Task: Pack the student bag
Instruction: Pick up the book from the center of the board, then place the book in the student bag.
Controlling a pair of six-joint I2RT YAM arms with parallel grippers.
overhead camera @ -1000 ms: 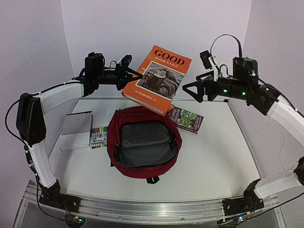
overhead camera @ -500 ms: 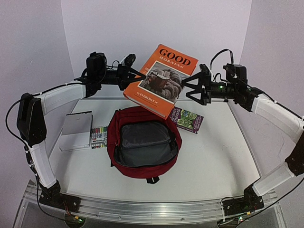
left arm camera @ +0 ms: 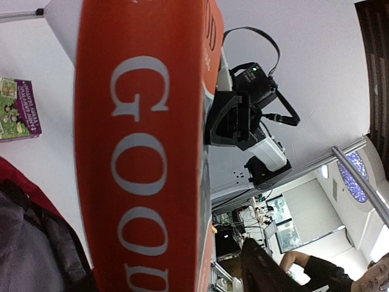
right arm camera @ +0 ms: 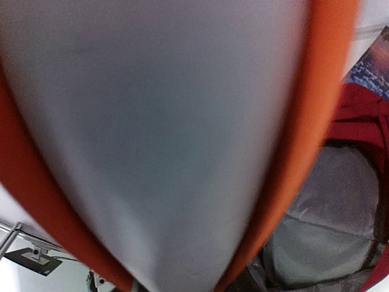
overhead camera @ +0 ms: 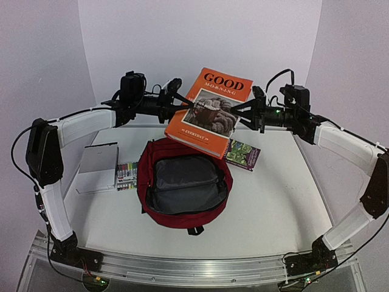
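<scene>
An orange "GOOD MORNING" book (overhead camera: 209, 109) hangs tilted in the air above the back rim of the student bag (overhead camera: 182, 210). The bag is dark red, lies on the table and gapes open on its grey lining. My left gripper (overhead camera: 177, 104) is at the book's left edge. In the left wrist view the spine (left arm camera: 140, 152) runs down the frame, and one black finger (left arm camera: 267, 271) stands clear of the cover. My right gripper (overhead camera: 239, 114) is shut on the book's right edge. The book's page edge (right arm camera: 164, 121) blocks the right wrist view, with the bag (right arm camera: 340, 201) below it.
A purple-and-green book (overhead camera: 242, 153) lies on the table right of the bag's top. Left of the bag are a pack of coloured markers (overhead camera: 126, 175) and a silvery flat case (overhead camera: 97, 165). White walls close off the back and both sides.
My right arm swung in from the right and its wide-open jaws closed on the book's right edge. My left jaws widened at the left edge. The book shifted slightly right.
</scene>
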